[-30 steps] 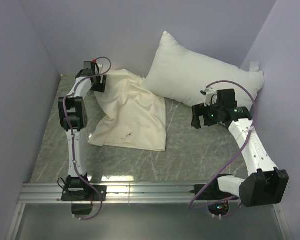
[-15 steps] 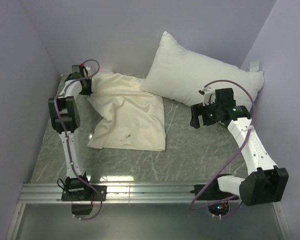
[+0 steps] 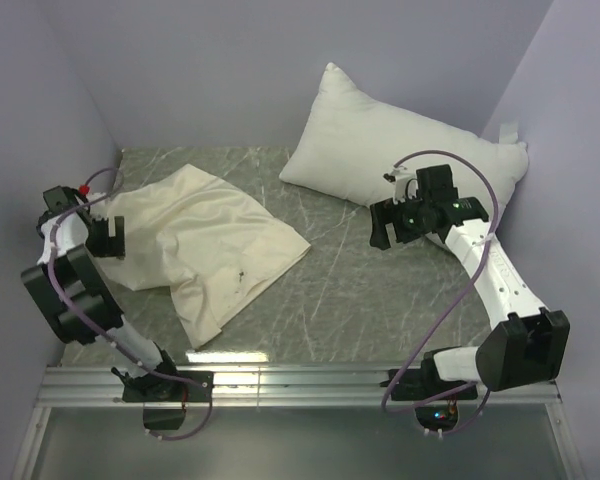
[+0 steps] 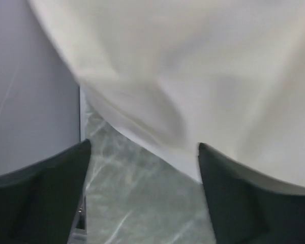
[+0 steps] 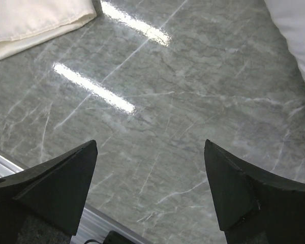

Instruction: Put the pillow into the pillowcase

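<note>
The pillow (image 3: 400, 140) is plump and white and leans against the back right walls; its edge shows in the right wrist view (image 5: 300, 30). The cream pillowcase (image 3: 220, 250) lies wrinkled and flat on the left half of the table. My left gripper (image 3: 108, 237) is at the pillowcase's far left corner by the left wall. In the left wrist view the gripper (image 4: 144, 145) is open, and the cloth (image 4: 193, 66) hangs just ahead, its edge meeting the right finger. My right gripper (image 3: 382, 224) hovers open and empty in front of the pillow, over bare table (image 5: 150, 142).
The grey marble table (image 3: 360, 290) is boxed in by lilac walls on the left (image 4: 30, 101), back and right. An aluminium rail (image 3: 300, 385) runs along the near edge. The pillowcase's right corner shows in the right wrist view (image 5: 30, 20).
My left arm has swung from the back towards the near left, dragging the pillowcase left and spreading it flatter. My right gripper has shifted slightly back and left. The pillow has not moved.
</note>
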Controlling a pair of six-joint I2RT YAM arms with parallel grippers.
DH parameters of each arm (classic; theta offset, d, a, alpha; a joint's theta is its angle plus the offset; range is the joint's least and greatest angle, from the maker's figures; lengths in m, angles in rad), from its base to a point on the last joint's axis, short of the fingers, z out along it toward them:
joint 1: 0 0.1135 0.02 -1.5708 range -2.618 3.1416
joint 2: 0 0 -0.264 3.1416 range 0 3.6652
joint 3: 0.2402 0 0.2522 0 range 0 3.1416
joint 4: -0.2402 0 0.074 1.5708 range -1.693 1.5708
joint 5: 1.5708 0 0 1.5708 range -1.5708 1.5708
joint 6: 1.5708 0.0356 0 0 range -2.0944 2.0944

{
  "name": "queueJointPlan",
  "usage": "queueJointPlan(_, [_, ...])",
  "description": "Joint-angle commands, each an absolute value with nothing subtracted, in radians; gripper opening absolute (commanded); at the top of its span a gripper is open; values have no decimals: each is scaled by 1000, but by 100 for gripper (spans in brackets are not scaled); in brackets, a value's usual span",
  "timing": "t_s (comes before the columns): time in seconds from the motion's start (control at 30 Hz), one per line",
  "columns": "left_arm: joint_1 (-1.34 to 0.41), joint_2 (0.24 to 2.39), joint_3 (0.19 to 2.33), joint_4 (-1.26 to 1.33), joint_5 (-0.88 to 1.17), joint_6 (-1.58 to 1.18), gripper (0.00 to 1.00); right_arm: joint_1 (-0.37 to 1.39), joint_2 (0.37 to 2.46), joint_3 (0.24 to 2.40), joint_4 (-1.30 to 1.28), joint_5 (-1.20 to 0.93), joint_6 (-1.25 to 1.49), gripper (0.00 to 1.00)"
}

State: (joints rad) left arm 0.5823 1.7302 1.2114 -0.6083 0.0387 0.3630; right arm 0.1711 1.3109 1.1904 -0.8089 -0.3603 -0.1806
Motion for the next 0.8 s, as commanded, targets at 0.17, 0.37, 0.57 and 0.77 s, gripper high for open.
queueJointPlan(0.17, [491, 1529, 1514, -782, 425, 473, 99, 187, 1338, 1255, -810, -388, -179, 92])
queueJointPlan(0.37, [338, 1774, 1701, -822, 511, 475, 99, 189, 1330, 1252, -811, -376, -181, 92])
queueJointPlan(0.57, [247, 2009, 1813, -770, 545, 420, 98, 187, 1301, 1232, -813, -359, -184, 92])
queueJointPlan(0.77, [164, 2125, 1830, -684, 477, 379, 92, 189, 1295, 1220, -810, -354, -184, 92])
